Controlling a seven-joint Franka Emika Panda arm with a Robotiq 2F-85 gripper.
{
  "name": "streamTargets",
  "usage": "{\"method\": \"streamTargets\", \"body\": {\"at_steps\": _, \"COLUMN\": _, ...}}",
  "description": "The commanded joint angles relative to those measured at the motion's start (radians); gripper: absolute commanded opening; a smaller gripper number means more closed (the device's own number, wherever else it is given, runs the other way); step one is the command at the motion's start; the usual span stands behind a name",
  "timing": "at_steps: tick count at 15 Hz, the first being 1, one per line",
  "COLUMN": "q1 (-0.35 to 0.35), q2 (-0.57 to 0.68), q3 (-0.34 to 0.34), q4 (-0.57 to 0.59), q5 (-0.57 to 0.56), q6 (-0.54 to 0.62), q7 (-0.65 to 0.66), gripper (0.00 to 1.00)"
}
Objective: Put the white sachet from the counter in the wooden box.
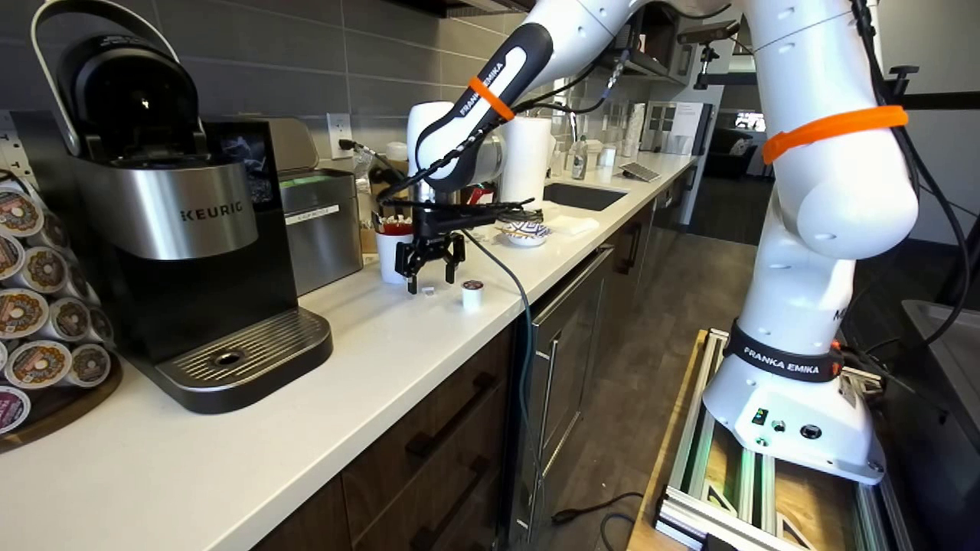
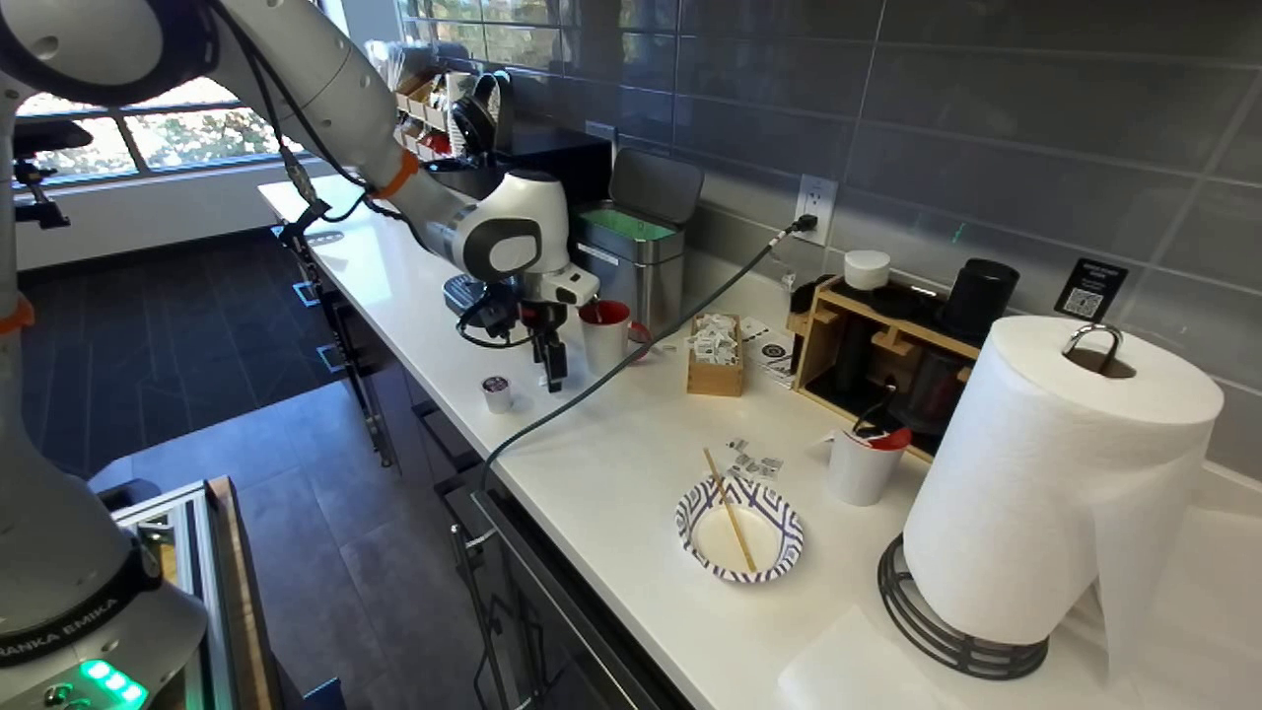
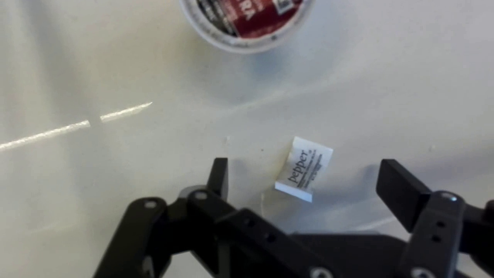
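Clearly, the black two-fingered gripper (image 1: 431, 280) has its jaws standing wide apart, one on either side of a small white paper sachet (image 3: 303, 170) printed "pepper". The sachet lies on the white countertop (image 2: 592, 463), between the jaws and apart from both in the wrist view, with a fold along one end. Whether the jaw tips touch the countertop cannot be told. Near the sachet, a small white coffee pod (image 3: 247, 19) with a dark red printed lid stands upright. Just beside the gripper, toward the grey tiled wall (image 2: 769, 89), stands a red-lined white mug (image 2: 603, 350). Past the mug, well apart from the gripper, a small open-topped orange-brown wooden box (image 2: 715, 381) stands upright, heaped with little white packets (image 2: 714, 340); the pepper sachet is outside it. A dark cable (image 2: 751, 266) runs from a wall outlet (image 2: 816, 202), past the mug, to the countertop's front edge. In an exterior view, loose packets (image 2: 757, 463) lie beside a round blue-patterned paper bowl (image 2: 789, 537), a thin wooden stick (image 2: 729, 508) slanting over its rim. Beyond the bowl stand a red-lined white cup (image 2: 860, 475) and a thick roll of white paper towel (image 2: 1055, 473). Toward the other end, a silver metal bin (image 1: 325, 237) and a black-and-silver coffee machine (image 1: 153, 214) both have their lids raised.
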Motion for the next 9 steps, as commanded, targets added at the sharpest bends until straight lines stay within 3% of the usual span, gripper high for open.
{"method": "streamTargets", "body": {"at_steps": 1, "q1": 0.002, "q2": 0.001, "q3": -0.005, "q4": -0.006, "q5": 0.044, "q6": 0.009, "q7": -0.042, "gripper": 0.84}}
{"method": "streamTargets", "body": {"at_steps": 2, "q1": 0.009, "q2": 0.0, "q3": -0.01, "q4": -0.007, "q5": 0.036, "q6": 0.008, "q7": -0.032, "gripper": 0.78}}
{"method": "streamTargets", "body": {"at_steps": 3, "q1": 0.015, "q2": -0.004, "q3": -0.013, "q4": -0.008, "q5": 0.028, "q6": -0.001, "q7": -0.025, "gripper": 0.92}}
{"method": "streamTargets", "body": {"at_steps": 4, "q1": 0.016, "q2": -0.013, "q3": -0.011, "q4": -0.016, "q5": 0.031, "q6": 0.003, "q7": -0.023, "gripper": 0.95}}
{"method": "streamTargets", "body": {"at_steps": 5, "q1": 0.017, "q2": -0.001, "q3": -0.017, "q4": 0.001, "q5": 0.022, "q6": -0.003, "q7": -0.022, "gripper": 0.85}}
{"method": "streamTargets", "body": {"at_steps": 7, "q1": 0.019, "q2": -0.002, "q3": -0.017, "q4": 0.001, "q5": 0.022, "q6": -0.003, "q7": -0.022, "gripper": 1.0}}
{"method": "streamTargets", "body": {"at_steps": 9, "q1": 0.036, "q2": -0.005, "q3": -0.035, "q4": -0.001, "q5": -0.006, "q6": -0.002, "q7": 0.02, "gripper": 1.0}}
